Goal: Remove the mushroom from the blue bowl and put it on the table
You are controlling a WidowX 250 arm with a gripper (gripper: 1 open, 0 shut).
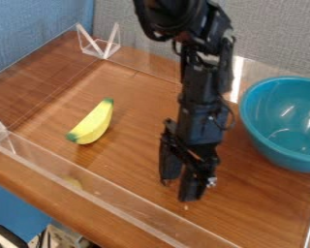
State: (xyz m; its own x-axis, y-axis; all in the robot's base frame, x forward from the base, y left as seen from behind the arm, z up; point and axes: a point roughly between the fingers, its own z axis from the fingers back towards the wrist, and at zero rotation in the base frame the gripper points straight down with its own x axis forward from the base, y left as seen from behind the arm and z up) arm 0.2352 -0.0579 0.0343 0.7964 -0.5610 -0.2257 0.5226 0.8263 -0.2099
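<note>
The blue bowl (285,124) stands at the right of the table (132,87), and I see nothing inside it. My gripper (185,184) points steeply down just left of the bowl, its dark fingertips (170,174) close above the wood. The jaws stand apart, so it is open. I cannot make out the mushroom; the dark fingers hide whatever is between or under them.
A yellow banana (90,121) with a green tip lies on the left half of the table. Low clear acrylic walls (144,184) run along the front and sides. Clear brackets (97,41) stand at the back left corner.
</note>
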